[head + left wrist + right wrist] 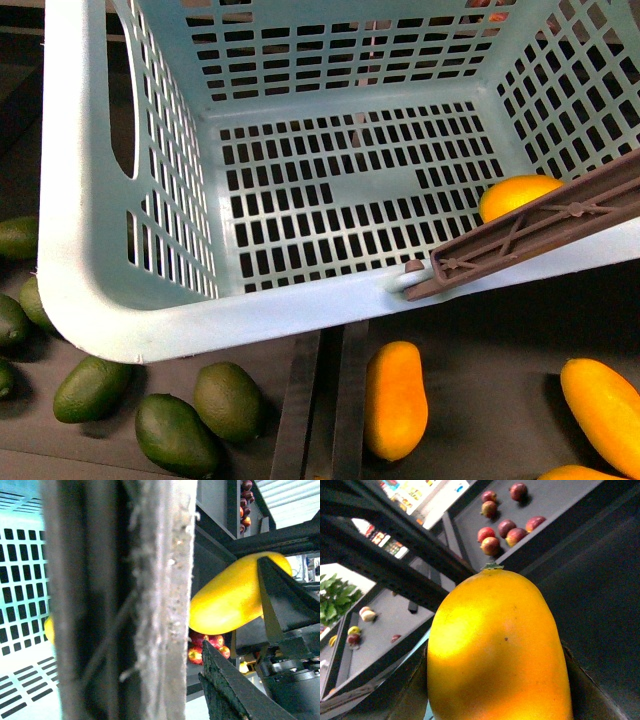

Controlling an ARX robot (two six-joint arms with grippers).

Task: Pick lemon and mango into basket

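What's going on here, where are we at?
The left pincer grips a mango near the basket, not yet dropped in. The lemon, it seems, already lies in the basket, partly behind the handle. An orange-yellow fruit fills the right wrist view, close against the right pincer; a grip can't be confirmed.

No words or numbers can be read anywhere. In the right wrist view, a bright multicoloured placard (427,492) hangs up beyond the red apples (505,527), and smaller coloured tags (390,547) sit on a dark beam beside them, but their print is too blurred to read.
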